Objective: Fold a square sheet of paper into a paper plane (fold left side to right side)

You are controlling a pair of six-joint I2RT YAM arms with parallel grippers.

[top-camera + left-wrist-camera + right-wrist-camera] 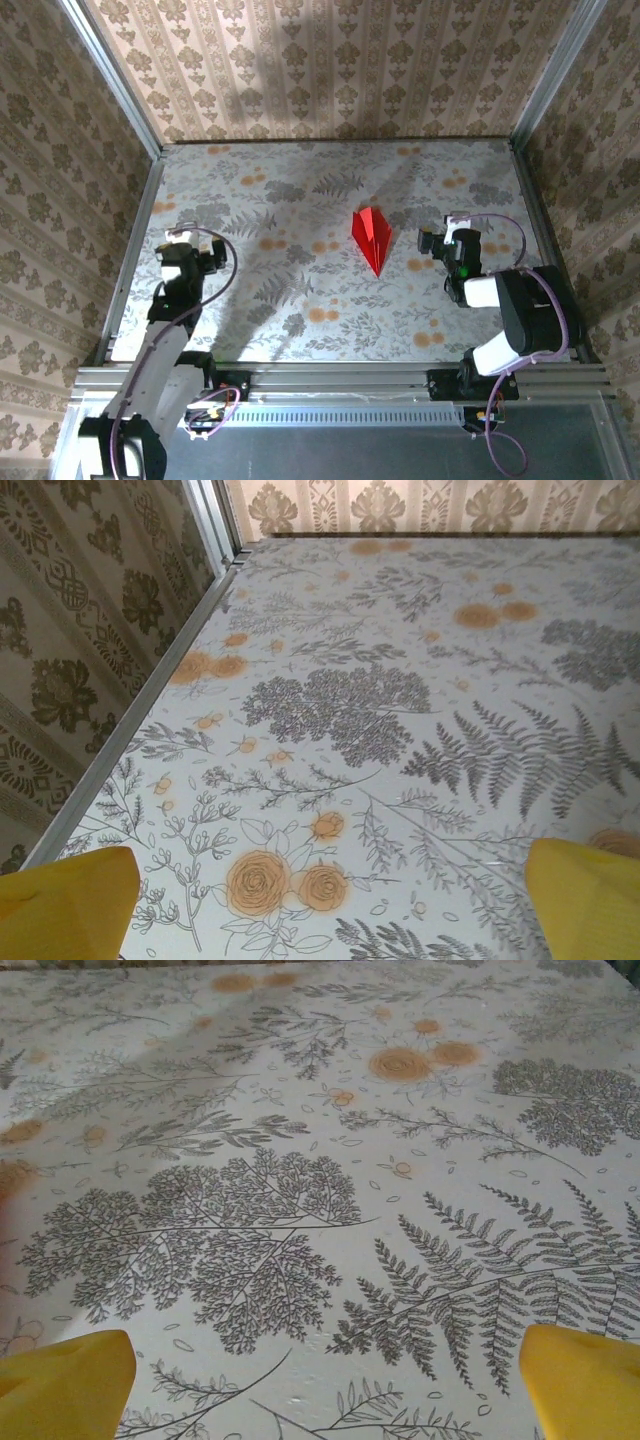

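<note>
The paper plane (372, 238) lies flat on the counter (300, 300), between the two arms but much closer to the right one. It sits near the right claw (441, 232), off to that claw's left, and well apart from the left claw (181, 238), off to that claw's right. Its long axis runs from the far side of the counter toward the arms, tilted slightly, with the pointed nose facing the near edge and the wider tail facing the back wall. Both claws are spread wide and hold nothing. In each wrist view the yellow fingers (66, 902) (64, 1385) stand far apart at the lower corners, with only printed counter between them. The red paper already has a narrow dart shape with a crease down its middle, so the folding looks finished or very nearly so. If any move is left, the right arm is better placed for it and would reach sideways to its left. The counter has a pale covering printed with grey ferns and orange roses, smooth and matte. Patterned beige walls (320, 70) on metal frame rails (130, 250) enclose it.
</note>
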